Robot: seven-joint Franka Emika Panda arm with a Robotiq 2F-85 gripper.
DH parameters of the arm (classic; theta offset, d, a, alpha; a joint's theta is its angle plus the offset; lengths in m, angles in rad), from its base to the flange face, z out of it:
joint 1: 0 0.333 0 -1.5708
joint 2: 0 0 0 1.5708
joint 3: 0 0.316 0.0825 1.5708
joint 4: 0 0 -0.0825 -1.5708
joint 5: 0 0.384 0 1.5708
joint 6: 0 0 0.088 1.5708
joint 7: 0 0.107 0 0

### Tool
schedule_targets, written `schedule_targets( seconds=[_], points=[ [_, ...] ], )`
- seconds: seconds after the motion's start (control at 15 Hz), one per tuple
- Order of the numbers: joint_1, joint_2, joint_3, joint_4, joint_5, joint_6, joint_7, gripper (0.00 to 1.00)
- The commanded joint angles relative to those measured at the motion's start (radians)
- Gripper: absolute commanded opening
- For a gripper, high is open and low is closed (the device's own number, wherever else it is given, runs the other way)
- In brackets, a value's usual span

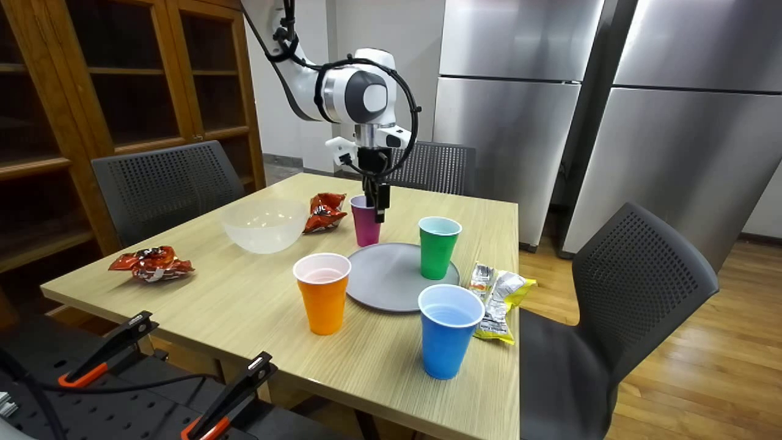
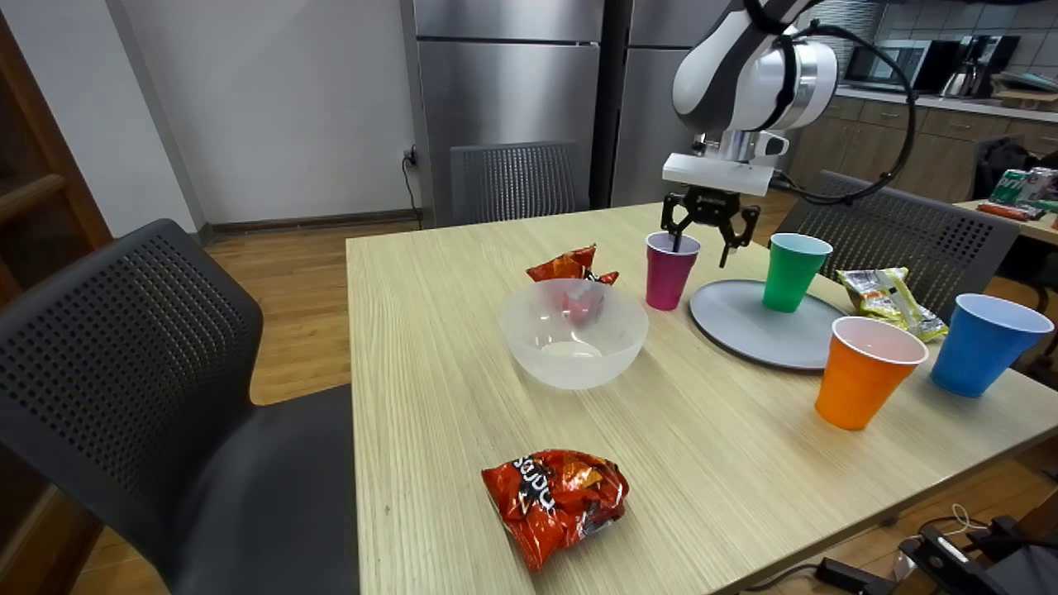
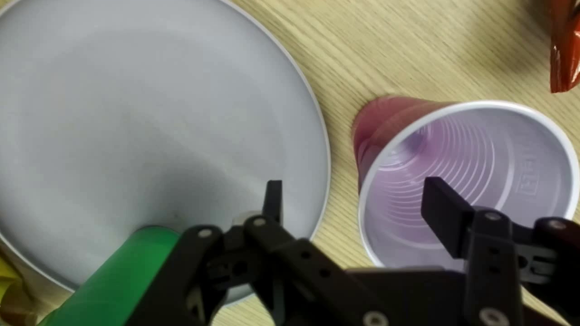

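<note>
We are seeing the gripper (image 2: 701, 254) standing spread, one finger (image 3: 446, 206) in the mouth of the purple cup (image 2: 668, 281), ribbed inside, just beside the round, matte plate (image 3: 136, 117). On the plate we are finding the green cup (image 2: 793, 274); apart from it, a frosted bowl (image 2: 574, 359) is sitting.

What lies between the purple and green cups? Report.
The wrist view shows a strip of table, then the gray plate, one of the fingers over it.
</note>
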Motion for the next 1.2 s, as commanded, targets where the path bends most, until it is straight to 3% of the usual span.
schedule_targets(
  seconds=[0.0, 0.47, 1.13],
  points=[
    [-0.004, 0.023, 0.002, 0.055, -0.002, -0.049, 0.025, 0.51],
    [-0.004, 0.013, 0.004, 0.043, -0.001, -0.043, 0.02, 0.0],
    [-0.007, -0.073, 0.025, -0.053, 0.022, 0.031, -0.006, 0.01]
  ],
)
